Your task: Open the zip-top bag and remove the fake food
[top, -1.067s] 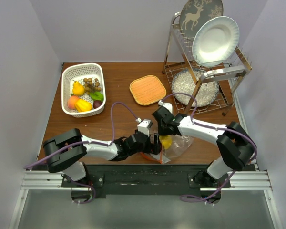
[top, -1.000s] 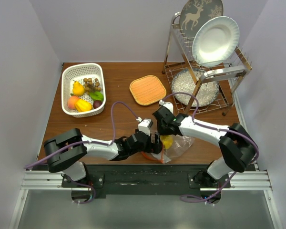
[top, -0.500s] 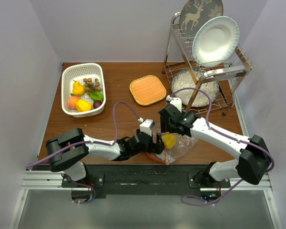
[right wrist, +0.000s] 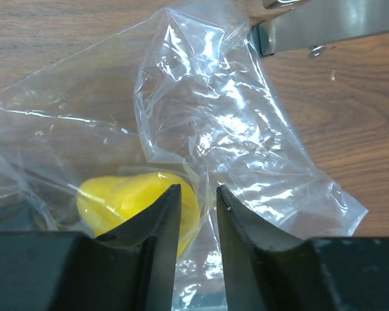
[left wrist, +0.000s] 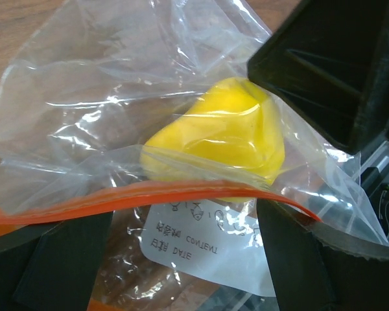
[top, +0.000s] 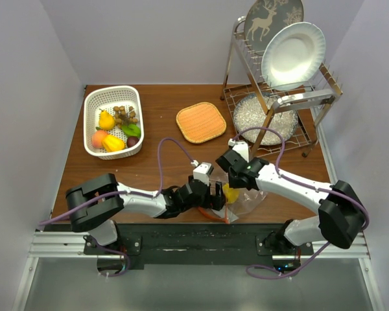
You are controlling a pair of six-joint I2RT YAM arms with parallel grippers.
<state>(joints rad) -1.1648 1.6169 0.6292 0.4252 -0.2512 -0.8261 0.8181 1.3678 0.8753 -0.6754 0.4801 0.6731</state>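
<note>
The clear zip-top bag (top: 248, 198) lies at the table's near edge, with its orange-red zipper strip (left wrist: 149, 194) toward the left arm. One yellow piece of fake food (top: 230, 192) is inside it (left wrist: 214, 129) (right wrist: 123, 197). My left gripper (top: 212, 195) (left wrist: 178, 217) is open wide at the bag's mouth; the strip and white label lie across the gap. My right gripper (top: 236, 175) (right wrist: 198, 189) hovers over the bag just right of the yellow piece, jaws narrowly apart with a fold of film between the tips. It shows black in the left wrist view (left wrist: 337, 65).
A white basket (top: 94, 97) at the back left holds the other fake food (top: 117, 129). The woven orange mat (top: 201, 122) lies at mid-back. A metal dish rack (top: 275, 103) with plates (top: 292, 55) stands at the back right.
My right gripper has swung right and risen a little over the bag by the yellow piece. My left gripper has shifted slightly right with the bag's mouth.
</note>
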